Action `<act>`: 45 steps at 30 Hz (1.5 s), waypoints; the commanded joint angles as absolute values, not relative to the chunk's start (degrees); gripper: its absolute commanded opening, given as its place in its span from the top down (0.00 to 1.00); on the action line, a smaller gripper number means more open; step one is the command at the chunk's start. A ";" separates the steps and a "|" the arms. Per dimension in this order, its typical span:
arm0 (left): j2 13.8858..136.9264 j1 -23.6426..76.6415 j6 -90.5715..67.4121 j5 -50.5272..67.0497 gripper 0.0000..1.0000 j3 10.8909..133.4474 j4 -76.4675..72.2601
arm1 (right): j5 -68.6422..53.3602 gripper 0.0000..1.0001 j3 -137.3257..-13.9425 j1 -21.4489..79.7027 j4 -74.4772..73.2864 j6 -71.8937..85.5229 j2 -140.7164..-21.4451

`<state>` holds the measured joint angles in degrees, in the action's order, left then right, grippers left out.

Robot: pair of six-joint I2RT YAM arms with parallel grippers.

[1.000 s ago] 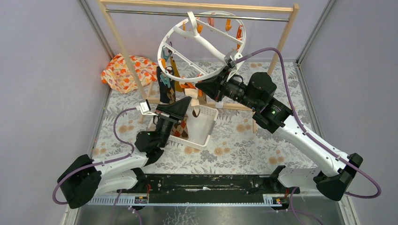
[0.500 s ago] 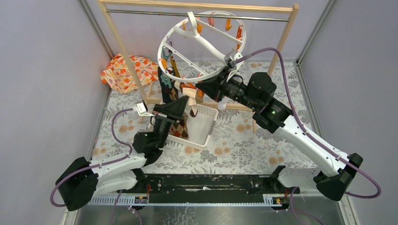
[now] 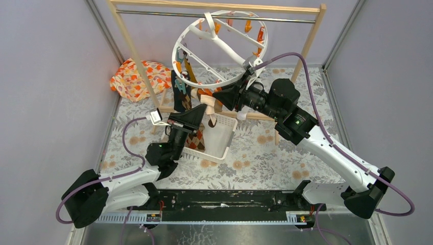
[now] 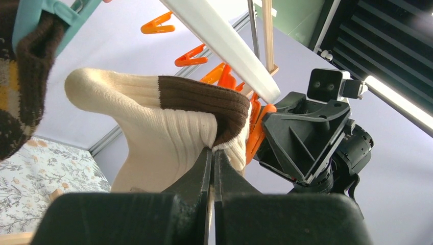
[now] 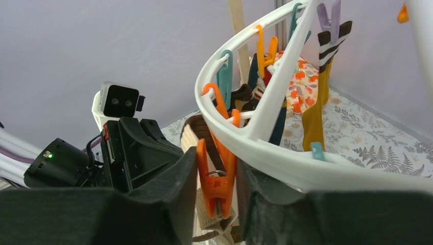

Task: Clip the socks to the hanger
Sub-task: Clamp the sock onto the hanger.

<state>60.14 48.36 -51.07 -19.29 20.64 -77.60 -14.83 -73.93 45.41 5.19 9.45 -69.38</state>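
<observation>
The white ring hanger (image 3: 176, 51) hangs tilted from the rail, with orange and teal clips. My left gripper (image 3: 203, 111) is shut on a beige sock with a brown cuff (image 4: 153, 117) and holds its cuff up under the ring's near edge. My right gripper (image 5: 217, 168) has its fingers on either side of an orange clip (image 5: 217, 186) on the ring (image 5: 265, 153). The clip's lower end pinches beige sock fabric. A mustard sock with a striped cuff (image 5: 312, 122) and a dark sock (image 3: 179, 94) hang clipped. A brown argyle sock (image 4: 15, 102) hangs from a teal clip.
The wooden rail frame (image 3: 214, 6) spans the back. A white slotted basket (image 3: 227, 133) below the grippers holds an argyle sock (image 3: 196, 140). The orange-flowered cloth bundle (image 3: 135, 76) lies at the back left. The two grippers sit very close together under the ring.
The hanger ring hangs in much the same place and tilt as before. My left gripper shifted slightly left and up a second ago, then stayed. My right gripper barely moved.
</observation>
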 commanded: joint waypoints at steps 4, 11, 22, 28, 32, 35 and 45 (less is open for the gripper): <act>59.85 48.65 -50.11 -19.39 1.00 22.14 -81.03 | -17.99 0.41 -74.36 45.61 3.25 8.19 -68.68; 59.99 48.69 -50.05 -18.99 1.00 22.29 -81.04 | -18.44 0.18 -74.66 45.60 2.99 8.10 -68.41; 57.85 48.54 -49.47 -19.98 0.41 20.87 -78.90 | -15.24 0.10 -70.52 45.62 2.46 8.17 -61.73; 55.11 48.60 -49.75 -22.01 0.01 19.87 -73.16 | -12.20 0.10 -68.65 45.59 1.20 7.61 -57.36; 52.75 48.60 -49.92 -22.57 0.01 22.38 -57.97 | -9.39 0.10 -67.49 45.56 0.37 6.99 -55.01; 51.67 48.58 -47.07 -23.20 0.01 27.27 -41.51 | -6.83 0.09 -66.22 45.60 0.35 6.40 -53.45; 45.54 48.60 -33.09 -26.34 0.01 26.26 -27.94 | -0.70 0.13 -61.55 45.59 -0.60 6.51 -49.93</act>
